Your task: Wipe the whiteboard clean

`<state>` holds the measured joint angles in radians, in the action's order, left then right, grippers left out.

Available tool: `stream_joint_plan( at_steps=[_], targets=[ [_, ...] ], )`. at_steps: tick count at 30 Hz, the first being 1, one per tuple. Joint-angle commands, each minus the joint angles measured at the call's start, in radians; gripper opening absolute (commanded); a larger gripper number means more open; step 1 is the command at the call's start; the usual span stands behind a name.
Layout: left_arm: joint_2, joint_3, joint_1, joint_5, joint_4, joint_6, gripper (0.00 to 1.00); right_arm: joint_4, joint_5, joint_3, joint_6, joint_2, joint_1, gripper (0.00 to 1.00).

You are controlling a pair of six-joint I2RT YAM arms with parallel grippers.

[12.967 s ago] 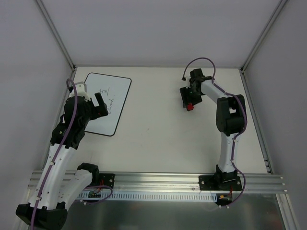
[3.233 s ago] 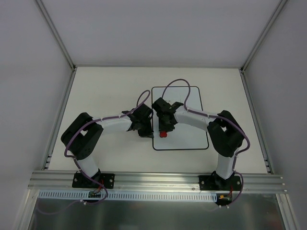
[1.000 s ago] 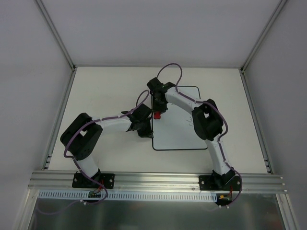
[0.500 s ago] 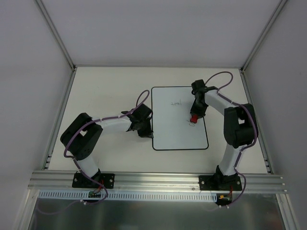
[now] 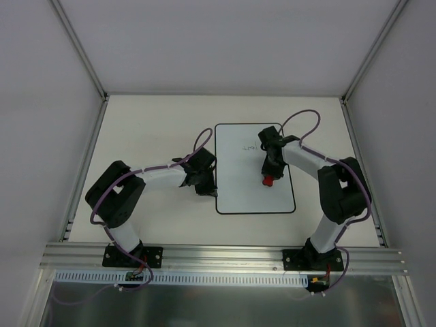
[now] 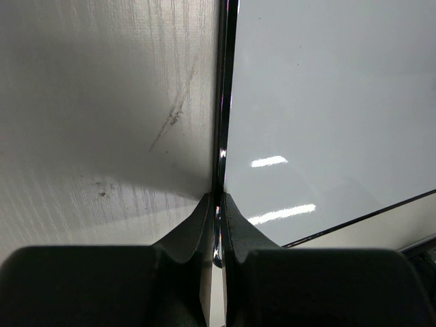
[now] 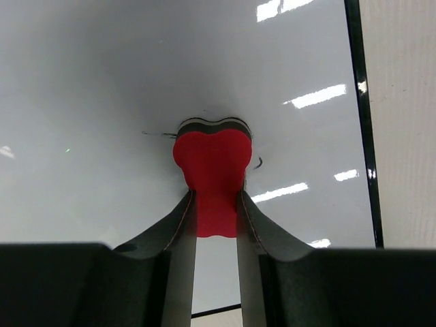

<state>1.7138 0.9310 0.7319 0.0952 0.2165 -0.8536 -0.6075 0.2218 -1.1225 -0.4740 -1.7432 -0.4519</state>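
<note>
The whiteboard (image 5: 242, 187) lies flat mid-table, white with a thin black rim. A faint scrap of handwriting (image 5: 250, 146) shows near its far edge. My left gripper (image 5: 210, 185) is shut on the board's left rim; in the left wrist view the rim (image 6: 223, 102) runs straight into the closed left gripper (image 6: 218, 204). My right gripper (image 5: 268, 174) is shut on the red eraser (image 5: 268, 181), which presses on the board's right half. In the right wrist view the eraser (image 7: 212, 167) sticks out past the right gripper (image 7: 216, 204), with small ink traces (image 7: 259, 162) beside it.
The beige table (image 5: 150, 122) is fenced by grey walls at the back and both sides. An aluminium rail (image 5: 225, 257) with both arm bases runs along the near edge. A dark scuff (image 6: 174, 119) marks the table left of the board.
Over the last second the right gripper swept the eraser from the board's left edge to its right side, then back a little left and nearer. The left arm stayed still.
</note>
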Motion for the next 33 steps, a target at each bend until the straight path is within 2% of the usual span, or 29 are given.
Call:
stream_joint_plan(
  at_steps=[1,8,11,16,22,30,33],
  targets=[
    [0.02,-0.052,-0.003,-0.061,0.129,0.037,0.0,-0.04,-0.035,-0.032,-0.028,-0.093,-0.019,0.0],
    [0.013,-0.063,-0.003,-0.06,0.13,0.031,0.0,-0.092,-0.027,-0.342,0.015,-0.281,-0.042,0.0],
    [0.012,-0.061,-0.003,-0.057,0.13,0.03,0.0,-0.104,-0.044,-0.372,-0.001,-0.326,-0.045,0.0],
    [0.009,-0.066,-0.003,-0.057,0.13,0.025,0.0,-0.101,-0.033,-0.238,-0.04,-0.27,-0.024,0.0],
    [0.006,-0.069,-0.005,-0.054,0.13,0.025,0.0,-0.034,-0.078,0.05,-0.072,-0.05,0.064,0.0],
    [-0.008,-0.083,-0.006,-0.051,0.13,0.031,0.0,-0.074,-0.027,0.214,-0.159,0.109,0.079,0.0],
    [-0.017,-0.095,-0.006,-0.051,0.13,0.031,0.0,-0.084,0.013,0.201,-0.161,0.128,0.087,0.0]
  ],
)
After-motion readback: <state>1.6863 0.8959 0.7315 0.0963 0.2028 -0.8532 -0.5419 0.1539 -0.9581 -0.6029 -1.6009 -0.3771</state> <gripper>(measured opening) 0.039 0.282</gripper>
